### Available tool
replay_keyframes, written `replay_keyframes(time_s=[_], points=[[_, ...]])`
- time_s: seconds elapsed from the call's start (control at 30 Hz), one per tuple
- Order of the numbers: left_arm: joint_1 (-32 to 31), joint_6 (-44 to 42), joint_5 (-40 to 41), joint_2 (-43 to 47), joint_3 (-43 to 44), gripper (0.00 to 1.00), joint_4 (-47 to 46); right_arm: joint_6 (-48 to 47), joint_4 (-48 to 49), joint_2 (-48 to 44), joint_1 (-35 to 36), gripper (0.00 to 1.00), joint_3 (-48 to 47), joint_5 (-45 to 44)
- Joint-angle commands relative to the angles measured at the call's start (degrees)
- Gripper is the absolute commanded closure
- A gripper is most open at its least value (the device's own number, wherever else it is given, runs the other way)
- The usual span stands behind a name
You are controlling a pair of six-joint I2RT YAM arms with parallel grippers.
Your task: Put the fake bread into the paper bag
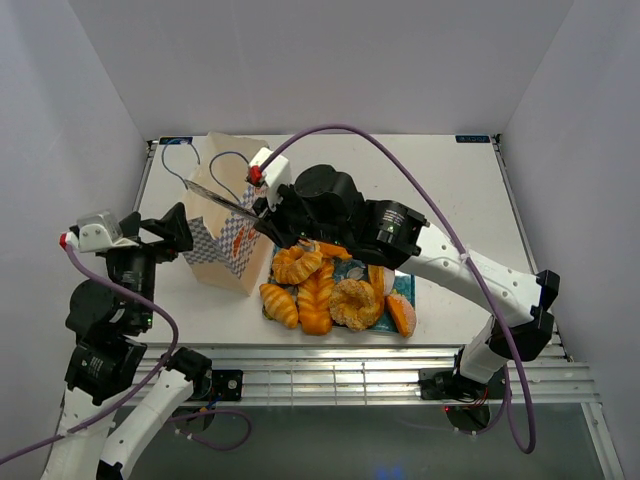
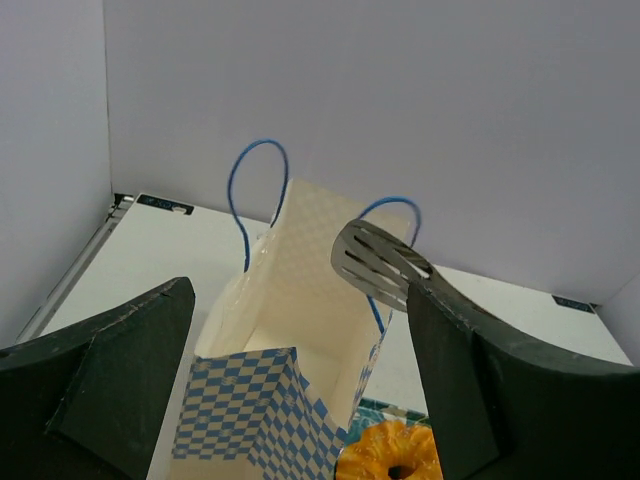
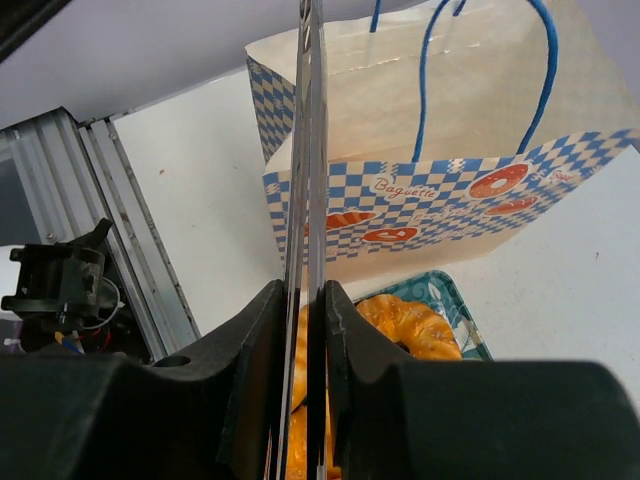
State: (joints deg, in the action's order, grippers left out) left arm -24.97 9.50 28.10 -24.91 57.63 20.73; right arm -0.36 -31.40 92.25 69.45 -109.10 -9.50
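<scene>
Bread (image 1: 320,290) lies heaped on the teal tray (image 3: 448,296) at mid surface (image 1: 450,190): croissants, a braided loaf, a sugared ring doughnut (image 1: 352,303) and buns, touching one another. You will find no piece lifted clear of the heap in any view.

The paper bag (image 1: 225,250) stands upright just beside the tray, on its left, mouth open and cord handles up. The part of its interior that the left wrist view shows holds no bread; its floor is hidden, so contents there cannot be confirmed.

The right claw (image 3: 303,310) is clamped narrow on a slotted metal tool (image 2: 375,262), whose head sits above the bag mouth and carries nothing that can be seen.

The left claw (image 2: 300,290) is spread wide at the bag's near corner; contact with the paper cannot be told.

Judgement: the task appears to be at or near its start. On this evidence the whole set is left for you to transfer, and nothing can be recorded as done
</scene>
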Motion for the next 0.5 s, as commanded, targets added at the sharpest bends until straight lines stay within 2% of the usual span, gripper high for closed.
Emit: replay_keyframes(time_s=[0.0, 0.17, 0.4, 0.47], points=[[-0.25, 0.35, 0.03, 0.12, -1.55, 0.02, -1.04, -0.08, 4.33, -1.54, -0.63, 0.92, -0.41, 1.32], [-0.25, 1.14, 1.08, 0.03, -4.62, 0.02, -1.92, -0.08, 3.36, -4.96, -0.55, 0.92, 0.64, 1.06], [-0.25, 1.31, 1.87, 0.30, -7.87, 0.02, -3.85, 1.85, 0.99, -14.79, -0.54, 0.88, 9.07, -1.92], [-0.25, 2.10, 1.87, 0.38, -9.54, 0.02, -3.94, 2.20, 0.37, -17.26, -0.63, 0.85, 13.20, -4.29]])
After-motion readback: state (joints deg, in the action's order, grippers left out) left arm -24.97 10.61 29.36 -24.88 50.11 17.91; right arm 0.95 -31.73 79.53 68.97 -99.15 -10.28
